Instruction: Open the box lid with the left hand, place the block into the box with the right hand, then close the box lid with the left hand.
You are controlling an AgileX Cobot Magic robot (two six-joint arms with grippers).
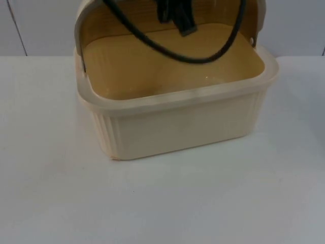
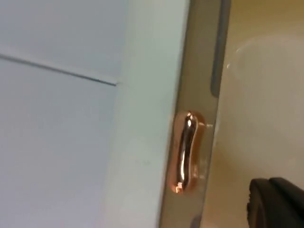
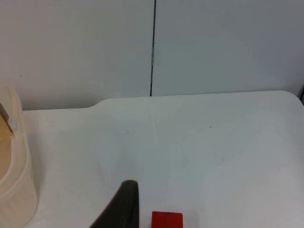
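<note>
The cream box (image 1: 177, 96) stands at the back middle of the table with its lid (image 1: 80, 25) raised behind it, and the tan inside is bare. My left gripper (image 1: 175, 15) hangs over the box's back edge at the raised lid. In the left wrist view the lid's edge (image 2: 199, 57) carries a copper-coloured knob (image 2: 186, 152), and the left gripper (image 2: 275, 204) is just beside it. The red block (image 3: 167, 220) lies on the white table, well below the height of my right gripper (image 3: 124, 205).
The box's rounded corner (image 3: 14, 161) stands well to the side of the block. The grey partition wall (image 3: 152, 47) closes the table's far edge. Open white table (image 1: 162, 203) lies in front of the box.
</note>
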